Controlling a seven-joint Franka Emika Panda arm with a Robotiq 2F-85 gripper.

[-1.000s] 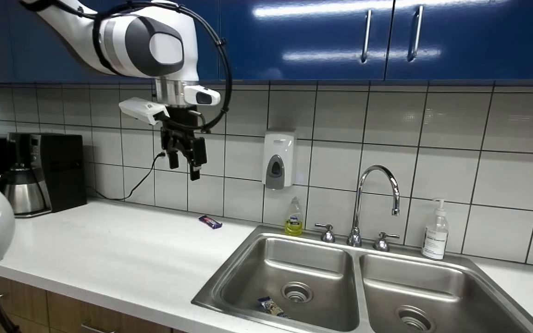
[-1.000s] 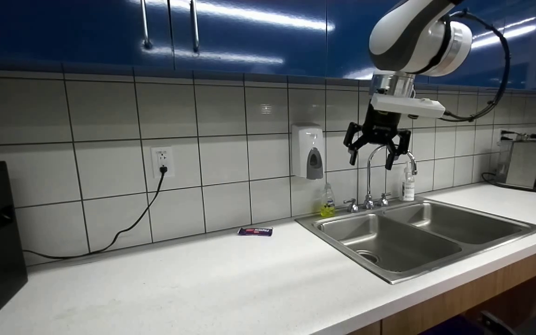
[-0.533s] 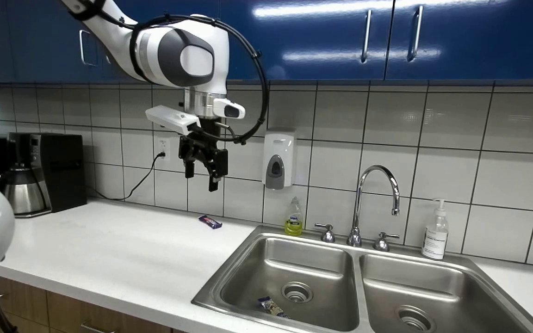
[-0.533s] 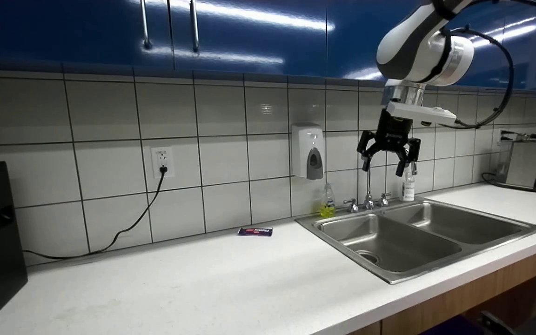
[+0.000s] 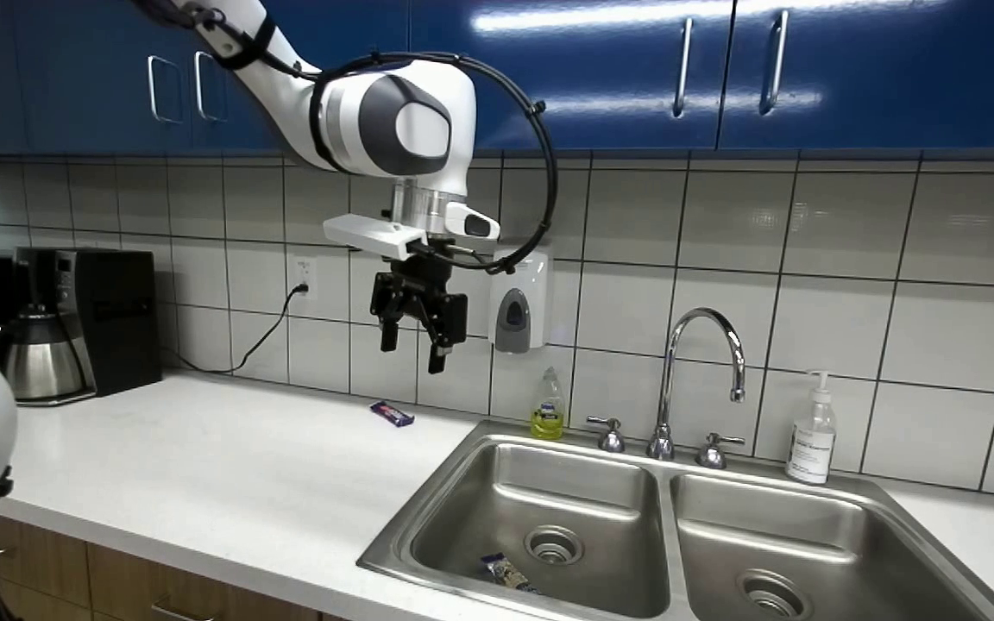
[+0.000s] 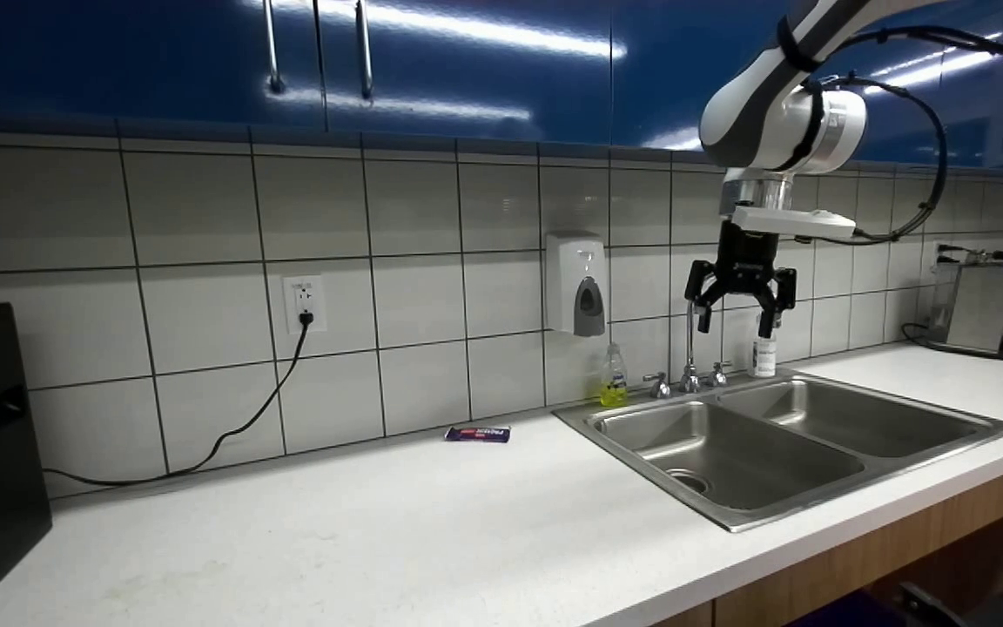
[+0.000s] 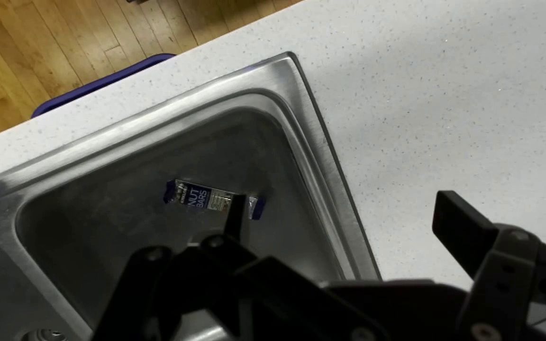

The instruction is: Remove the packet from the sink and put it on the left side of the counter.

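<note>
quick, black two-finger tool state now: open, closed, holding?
Black two-finger tool: open, holding nothing; the elongated shiny navy-ended packet lies in the double-basin stainless steel sink.

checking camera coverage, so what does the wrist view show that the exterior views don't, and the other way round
Only the wrist view: the wooden floor and the readable words NUT BARS.

Only the exterior views, in both of them: blue cabinets, the wall dispenser, the yellow soap bottle and the purple bar on the counter.

Shared by all: the sink, the counter and the pincer, its jaws apart. The packet with those words lies in the sink, showing in the wrist view and in an exterior view.
</note>
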